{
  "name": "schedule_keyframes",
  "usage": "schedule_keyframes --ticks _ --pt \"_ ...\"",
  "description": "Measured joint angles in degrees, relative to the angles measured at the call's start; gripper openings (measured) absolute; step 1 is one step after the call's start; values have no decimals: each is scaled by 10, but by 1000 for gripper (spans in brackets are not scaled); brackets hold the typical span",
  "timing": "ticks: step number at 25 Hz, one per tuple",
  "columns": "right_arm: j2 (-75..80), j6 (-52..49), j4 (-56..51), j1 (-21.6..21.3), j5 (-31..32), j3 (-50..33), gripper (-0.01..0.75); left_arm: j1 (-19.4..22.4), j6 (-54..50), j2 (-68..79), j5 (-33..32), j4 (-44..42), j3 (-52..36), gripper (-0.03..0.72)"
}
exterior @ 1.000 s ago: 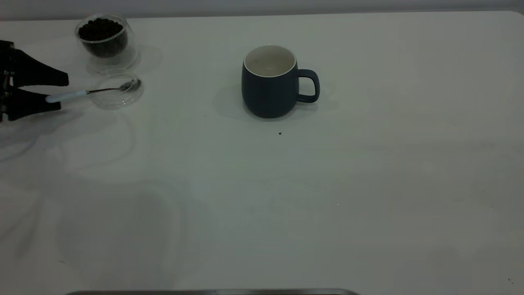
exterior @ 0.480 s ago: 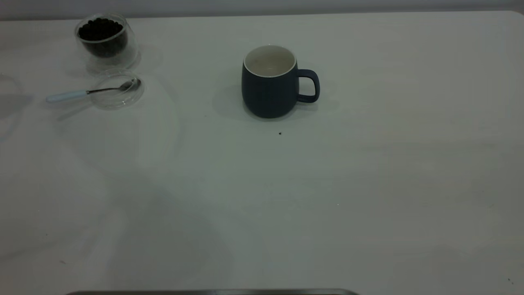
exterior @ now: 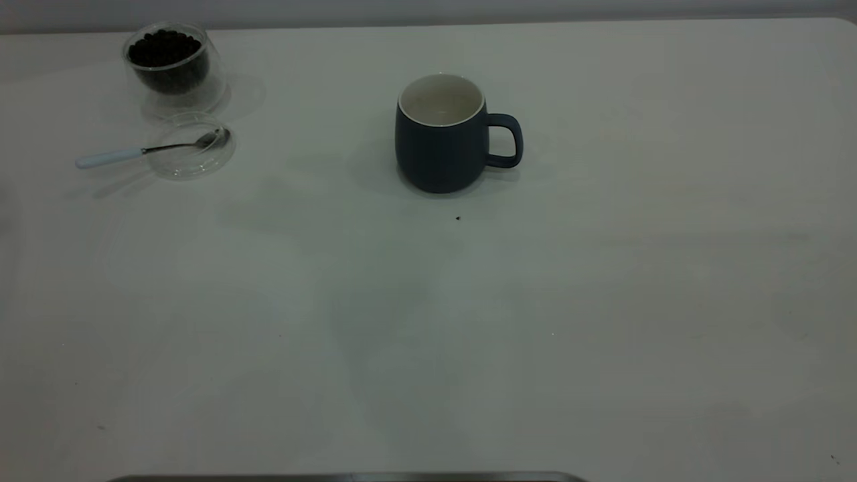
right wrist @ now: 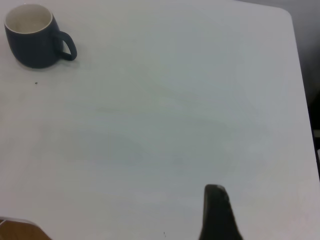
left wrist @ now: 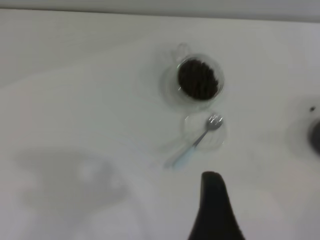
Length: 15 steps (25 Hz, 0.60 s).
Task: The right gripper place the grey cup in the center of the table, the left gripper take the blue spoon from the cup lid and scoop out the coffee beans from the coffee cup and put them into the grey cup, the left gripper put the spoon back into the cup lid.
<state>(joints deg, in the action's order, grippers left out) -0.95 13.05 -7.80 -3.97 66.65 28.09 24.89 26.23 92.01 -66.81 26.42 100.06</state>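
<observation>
The grey cup stands upright near the table's middle, handle to the right; its inside looks cream-white. It also shows in the right wrist view. The coffee cup with coffee beans stands at the far left. In front of it lies the clear cup lid. The blue spoon rests with its bowl in the lid and its handle out on the table. The left wrist view shows the coffee cup, lid and spoon. My left gripper is above and apart from them, holding nothing. My right gripper hovers over bare table, far from the grey cup.
A tiny dark speck lies just in front of the grey cup. A dark strip runs along the near edge of the exterior view. Neither arm shows in the exterior view.
One second ago my left gripper stood open at the spoon's handle at the left edge. It has pulled back out of the exterior view. The spoon stays in the lid.
</observation>
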Motion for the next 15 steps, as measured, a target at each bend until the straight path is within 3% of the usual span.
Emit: schedule_keyframes --ticks 6,15 --pt "0 0 0 0 0 0 459 -56 -8 -200 0 -33 -181 581" --pt "0 0 0 0 1 0 459 -199 -61 -458 3 -121 -426 581"
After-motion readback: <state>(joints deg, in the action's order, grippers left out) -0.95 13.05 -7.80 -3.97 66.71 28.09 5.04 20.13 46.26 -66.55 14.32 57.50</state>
